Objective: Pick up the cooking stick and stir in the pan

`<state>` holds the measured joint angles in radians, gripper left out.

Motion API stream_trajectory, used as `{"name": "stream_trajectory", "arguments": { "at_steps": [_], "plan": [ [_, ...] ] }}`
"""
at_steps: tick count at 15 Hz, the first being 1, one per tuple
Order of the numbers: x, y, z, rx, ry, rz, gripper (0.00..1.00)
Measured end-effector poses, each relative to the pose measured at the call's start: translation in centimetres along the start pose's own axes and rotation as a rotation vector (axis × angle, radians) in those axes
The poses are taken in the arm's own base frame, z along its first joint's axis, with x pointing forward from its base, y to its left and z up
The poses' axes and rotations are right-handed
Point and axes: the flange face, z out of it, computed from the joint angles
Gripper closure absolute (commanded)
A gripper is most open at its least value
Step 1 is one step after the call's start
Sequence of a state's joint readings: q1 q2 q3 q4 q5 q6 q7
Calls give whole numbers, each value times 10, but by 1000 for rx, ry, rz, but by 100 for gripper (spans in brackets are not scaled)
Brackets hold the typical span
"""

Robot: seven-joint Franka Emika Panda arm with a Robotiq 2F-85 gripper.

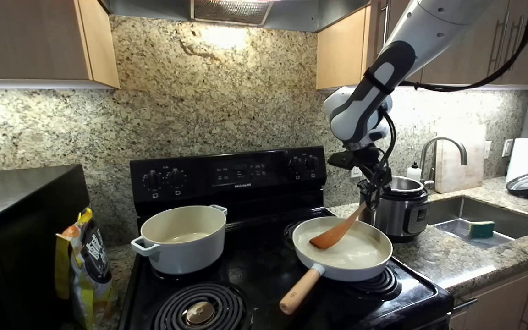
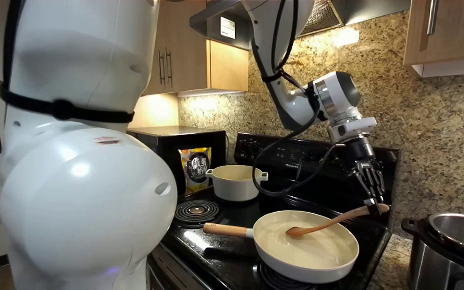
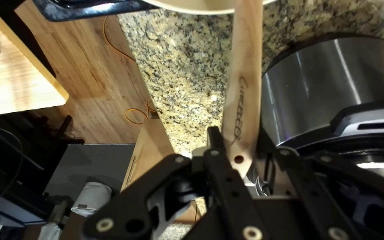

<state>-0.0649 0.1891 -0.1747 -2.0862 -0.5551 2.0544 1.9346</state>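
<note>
Pincer clamped on the upper end of the cooking stick, right of centre in an exterior view; stick slants down-left, wide blade inside the pan, at or just above its floor. Pan on the stove, right of centre, handle toward lower left; pale interior has a sheen, can't tell liquid from coating. Deep white two-handled pot left of centre, cream inside, light glinting on its floor. Steel cooker right of and behind the pan, steel liner in it, contents hidden. Sink at right, green sponge in it. Upright bag lower left, contents hidden. In an exterior view, white robot arm fills the left; pincer at right grips the stick, short stub of it past the tips; blade left of the pan's middle, pan at lower centre, handle toward left. White pot mid-frame, bag just left of it, in front of a black appliance. Steel cooker cut off at lower right, liner showing, its bottom hidden. Wrist view: pincer at bottom, tips either side of the stick's pale handle, dark lettering and a hole on it; stick runs up across the pan's rim at the top edge, just a strip of pan in frame; steel cooker at right, cropped, contents can't be made out.
</note>
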Motion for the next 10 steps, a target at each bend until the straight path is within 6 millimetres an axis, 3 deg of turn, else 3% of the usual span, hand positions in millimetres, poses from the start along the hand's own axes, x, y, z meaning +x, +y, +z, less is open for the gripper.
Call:
{"name": "stream_trajectory", "arguments": {
  "at_steps": [3,7,10],
  "plan": [
    [-23,3,-11,5,3,-40,90],
    [-36,8,-12,-6,-16,-57,90],
    [-38,21,15,-44,-26,-87,90]
  ]
}}
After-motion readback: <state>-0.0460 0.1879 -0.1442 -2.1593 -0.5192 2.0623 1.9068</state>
